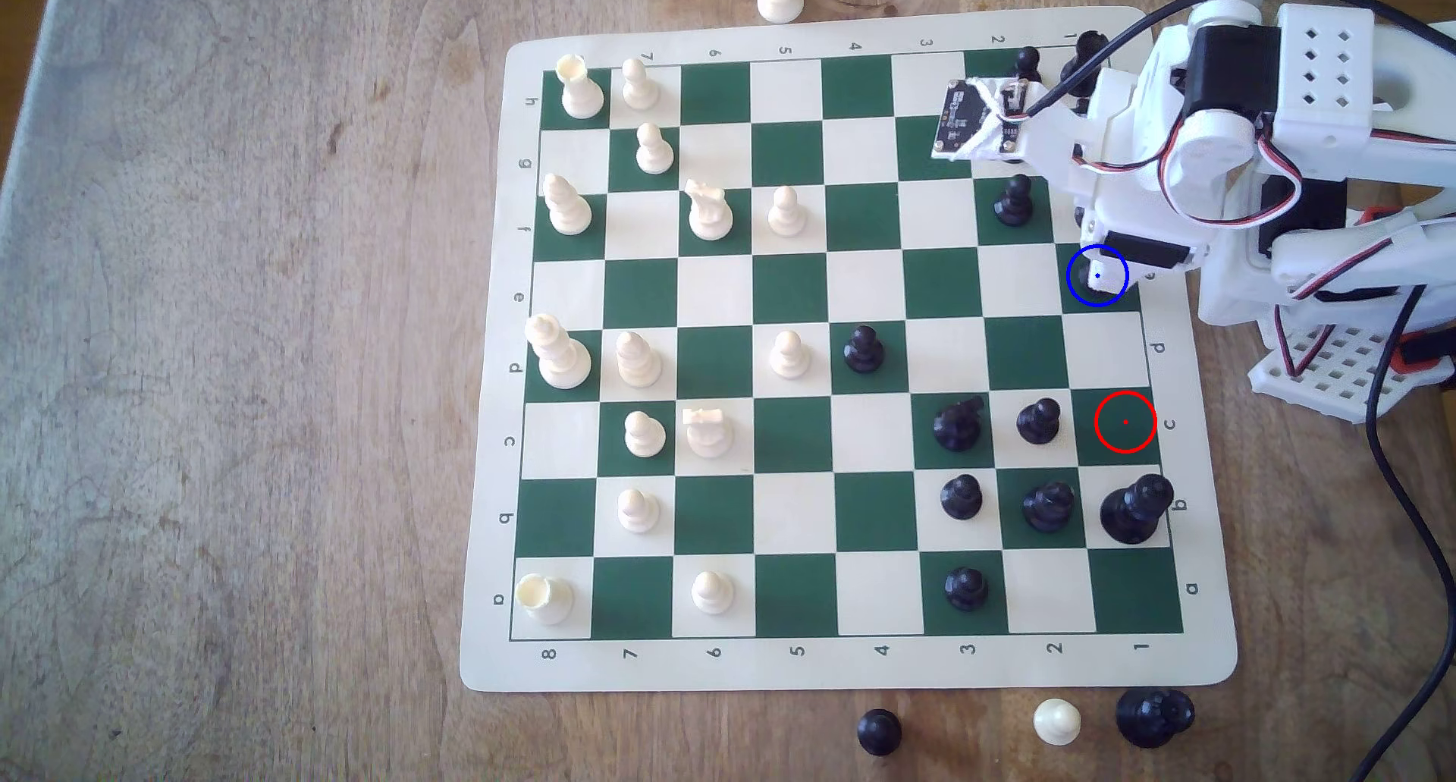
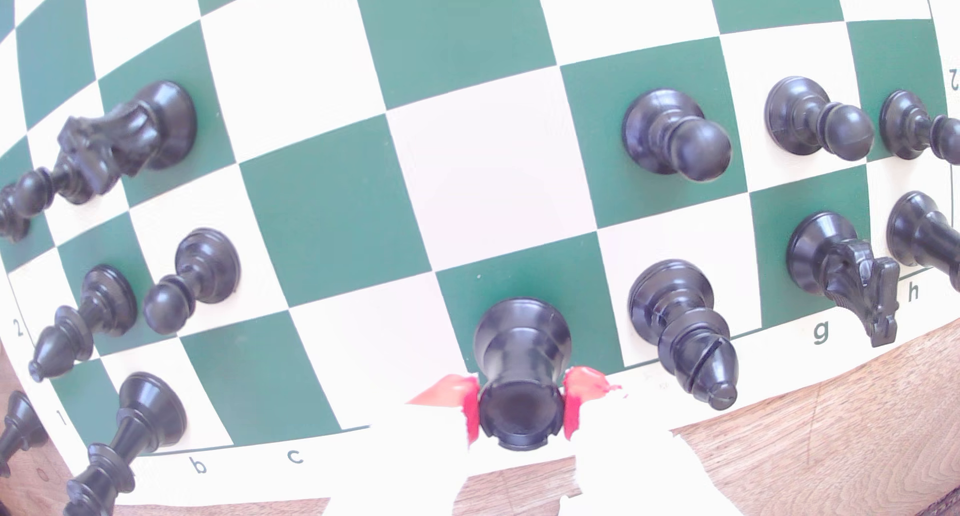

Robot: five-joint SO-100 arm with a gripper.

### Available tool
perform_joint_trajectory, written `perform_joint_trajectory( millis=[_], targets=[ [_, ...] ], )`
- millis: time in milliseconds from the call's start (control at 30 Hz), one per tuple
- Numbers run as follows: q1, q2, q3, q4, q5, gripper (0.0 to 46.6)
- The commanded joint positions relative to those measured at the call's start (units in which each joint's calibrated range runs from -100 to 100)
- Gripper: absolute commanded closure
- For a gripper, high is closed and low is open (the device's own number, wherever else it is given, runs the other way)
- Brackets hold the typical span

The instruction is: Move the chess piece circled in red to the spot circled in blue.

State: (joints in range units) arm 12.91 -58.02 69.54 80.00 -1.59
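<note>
The gripper [image 2: 520,417] is closed on the top of the black rook [image 2: 519,360], red-padded fingers [image 2: 574,401] pressing both sides of its crown. The rook stands upright on the blue-ringed green square [image 1: 1081,297] at the chessboard's [image 1: 851,664] file-e edge, beside a black bishop [image 2: 680,329]. The red-ringed square [image 1: 1125,422] holds no piece.

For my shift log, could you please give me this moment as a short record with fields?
piece: black chess piece, upright on a green square
pincer: pincer with red pads on either side of the piece's top; contact unclear
target: blue-ringed square, partly covered by the arm
origin: red-ringed square, nothing standing on it
neighbour: black bishop on the adjoining white square
</note>
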Motion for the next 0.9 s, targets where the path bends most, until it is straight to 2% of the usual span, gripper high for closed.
perform_joint_trajectory(
  millis=[0, 600, 700, 867],
  targets=[
    [0.90, -0.98, -1.09, -0.48, 0.34, 46.4],
    [1.06, -0.89, 2.26, -2.77, 0.59, 46.4],
    [1.37, -0.89, 2.90, -2.52, 1.56, 43.2],
    [1.68, -0.98, 3.44, -2.52, 2.05, 34.5]
  ],
)
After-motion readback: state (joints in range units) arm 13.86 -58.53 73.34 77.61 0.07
